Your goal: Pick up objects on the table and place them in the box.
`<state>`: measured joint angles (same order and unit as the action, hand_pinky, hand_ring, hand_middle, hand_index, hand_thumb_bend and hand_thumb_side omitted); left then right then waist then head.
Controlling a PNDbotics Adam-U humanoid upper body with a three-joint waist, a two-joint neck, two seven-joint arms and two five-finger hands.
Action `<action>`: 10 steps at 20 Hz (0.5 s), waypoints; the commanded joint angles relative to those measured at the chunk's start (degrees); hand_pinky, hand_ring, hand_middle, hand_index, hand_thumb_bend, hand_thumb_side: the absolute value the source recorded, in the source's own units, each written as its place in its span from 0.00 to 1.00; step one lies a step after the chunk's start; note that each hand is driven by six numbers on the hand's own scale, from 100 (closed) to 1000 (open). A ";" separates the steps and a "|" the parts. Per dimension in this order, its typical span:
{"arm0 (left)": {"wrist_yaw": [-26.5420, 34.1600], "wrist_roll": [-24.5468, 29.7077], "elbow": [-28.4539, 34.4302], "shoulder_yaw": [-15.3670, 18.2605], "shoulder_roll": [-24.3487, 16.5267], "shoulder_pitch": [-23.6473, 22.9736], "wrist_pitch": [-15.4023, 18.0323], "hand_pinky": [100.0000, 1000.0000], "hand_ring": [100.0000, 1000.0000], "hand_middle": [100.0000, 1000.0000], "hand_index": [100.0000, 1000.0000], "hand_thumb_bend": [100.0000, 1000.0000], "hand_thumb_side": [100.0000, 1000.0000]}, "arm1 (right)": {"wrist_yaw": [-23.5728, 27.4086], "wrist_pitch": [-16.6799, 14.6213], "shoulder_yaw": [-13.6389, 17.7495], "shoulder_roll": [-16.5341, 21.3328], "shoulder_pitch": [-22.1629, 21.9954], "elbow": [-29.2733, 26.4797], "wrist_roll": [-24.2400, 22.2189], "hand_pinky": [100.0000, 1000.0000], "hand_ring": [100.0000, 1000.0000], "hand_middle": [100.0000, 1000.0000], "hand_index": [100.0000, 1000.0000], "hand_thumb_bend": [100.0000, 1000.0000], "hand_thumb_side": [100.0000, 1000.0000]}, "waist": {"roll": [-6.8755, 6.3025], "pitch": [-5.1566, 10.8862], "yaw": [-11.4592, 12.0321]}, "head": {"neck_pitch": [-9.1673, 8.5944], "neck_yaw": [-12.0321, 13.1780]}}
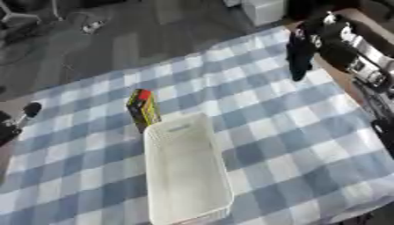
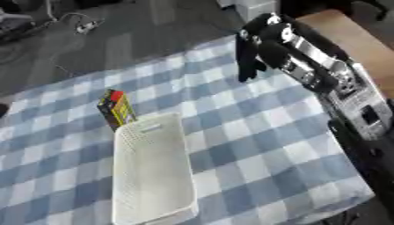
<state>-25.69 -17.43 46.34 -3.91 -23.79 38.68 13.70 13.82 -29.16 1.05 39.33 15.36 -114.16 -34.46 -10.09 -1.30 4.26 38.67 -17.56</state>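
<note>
Yellow-and-black carton with a red top (image 1: 143, 109) stands upright on the table, touching the far end of the white perforated box (image 1: 184, 171), which looks empty. Right hand (image 2: 248, 59) hangs over the cloth well apart from the carton, at about 2 o'clock from it, fingers straight and pointing down, holding nothing. Left hand (image 1: 17, 121) only partly shows at the left edge, at 9 o'clock from the carton; can't tell its fingers' state. Blue-and-white checked tablecloth (image 1: 292, 132); grey floor (image 1: 138, 39) beyond with cables (image 2: 73, 24).
</note>
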 commanded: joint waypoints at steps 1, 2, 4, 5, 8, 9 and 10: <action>-0.49 2.16 -1.01 0.42 -0.92 2.05 -0.43 0.39 0.41 0.76 0.82 0.78 0.83 | 0.66 -7.27 0.20 0.96 1.09 -0.43 -7.76 0.00 0.21 0.32 0.44 0.00 1.00 | 0.25 0.74 -0.19 | -0.98 0.38; -0.63 2.59 -1.28 0.41 -0.70 2.34 -0.68 0.39 0.41 0.76 0.81 0.78 0.83 | 0.76 -7.23 0.15 0.96 1.17 -0.43 -7.87 0.00 0.21 0.32 0.44 0.00 1.00 | 0.22 0.75 -0.28 | -1.02 0.31; -0.88 3.24 -1.58 0.28 -0.36 2.82 -1.17 0.39 0.41 0.76 0.81 0.78 0.83 | 0.96 -7.17 0.07 0.96 1.31 -0.43 -8.11 0.00 0.21 0.32 0.44 0.00 1.00 | 0.18 0.78 -0.43 | -1.07 0.23; -1.01 3.57 -1.66 0.14 -0.22 3.03 -1.35 0.39 0.41 0.76 0.81 0.78 0.84 | 1.06 -7.16 0.04 0.95 1.37 -0.43 -8.22 0.00 0.21 0.32 0.44 0.00 1.00 | 0.16 0.79 -0.49 | -1.09 0.22; -0.74 5.07 -2.21 -0.26 0.29 3.61 -1.37 0.38 0.40 0.75 0.82 0.80 0.85 | 1.32 -6.94 0.08 0.91 1.53 -0.43 -8.44 0.00 0.21 0.32 0.44 0.00 1.00 | 0.13 0.86 -0.69 | -1.23 0.32; -0.42 5.70 -2.57 -0.34 0.61 3.83 -1.41 0.38 0.40 0.75 0.82 0.80 0.85 | 1.41 -6.81 0.12 0.90 1.62 -0.43 -8.48 0.00 0.21 0.32 0.44 0.00 1.00 | 0.12 0.88 -0.77 | -1.28 0.39; -0.15 6.30 -2.89 -0.43 0.89 4.03 -1.45 0.37 0.40 0.75 0.81 0.79 0.86 | 1.50 -6.72 0.14 0.89 1.69 -0.43 -8.53 0.00 0.21 0.32 0.44 0.00 1.00 | 0.11 0.89 -0.83 | -1.31 0.44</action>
<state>-26.22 -11.78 43.20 -4.29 -22.03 41.17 12.23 14.96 -28.39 0.87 39.33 15.98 -114.16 -35.22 -10.30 -1.26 3.35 38.15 -17.59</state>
